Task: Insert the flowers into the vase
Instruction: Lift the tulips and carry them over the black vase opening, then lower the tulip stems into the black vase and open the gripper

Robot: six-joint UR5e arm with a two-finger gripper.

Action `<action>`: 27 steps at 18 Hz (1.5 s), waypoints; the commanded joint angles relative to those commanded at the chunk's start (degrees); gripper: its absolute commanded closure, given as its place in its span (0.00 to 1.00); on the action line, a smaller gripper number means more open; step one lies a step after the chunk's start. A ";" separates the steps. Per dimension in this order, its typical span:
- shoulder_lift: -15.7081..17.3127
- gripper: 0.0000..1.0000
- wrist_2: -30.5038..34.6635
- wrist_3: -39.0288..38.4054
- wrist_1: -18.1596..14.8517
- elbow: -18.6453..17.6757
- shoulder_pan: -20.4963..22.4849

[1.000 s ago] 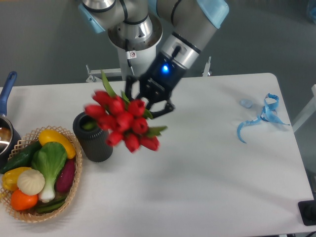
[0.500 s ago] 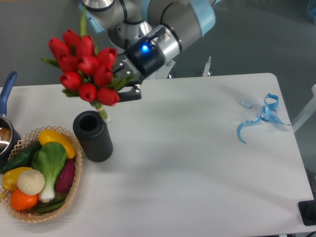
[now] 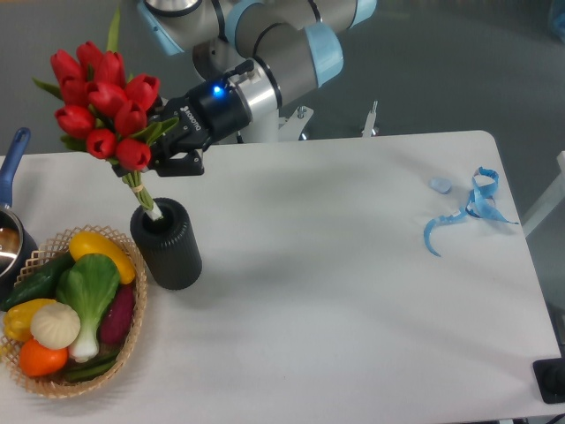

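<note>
fingers (image 3: pixel 161 150) clamp flowers (image 3: pixel 101 106) (stems in vase (image 3: pixel 166 243)).

A woven wicker basket (image 3: pixel 132 340) sits at the left front of the white worktop (image 3: pixel 353 309), filled with vegetables: a yellow pepper (image 3: pixel 104 253), a leafy green (image 3: pixel 88 291), a purple eggplant (image 3: pixel 117 316), a white onion (image 3: pixel 55 325), an orange fruit (image 3: pixel 41 358). A blue-handled pot (image 3: pixel 11 225) stands at the left edge. A blue ribbon (image 3: pixel 466 210) lies far right.

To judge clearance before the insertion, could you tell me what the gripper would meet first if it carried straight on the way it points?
Probably nothing: the gripper, holding the flowers, points left, above the vase; depth unclear.
</note>
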 joint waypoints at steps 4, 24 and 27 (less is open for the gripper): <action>-2.37 0.96 0.09 6.78 0.09 -2.55 0.00; -5.80 0.00 6.68 16.37 0.53 -10.11 3.78; -5.89 0.00 6.77 16.37 0.53 -10.38 4.30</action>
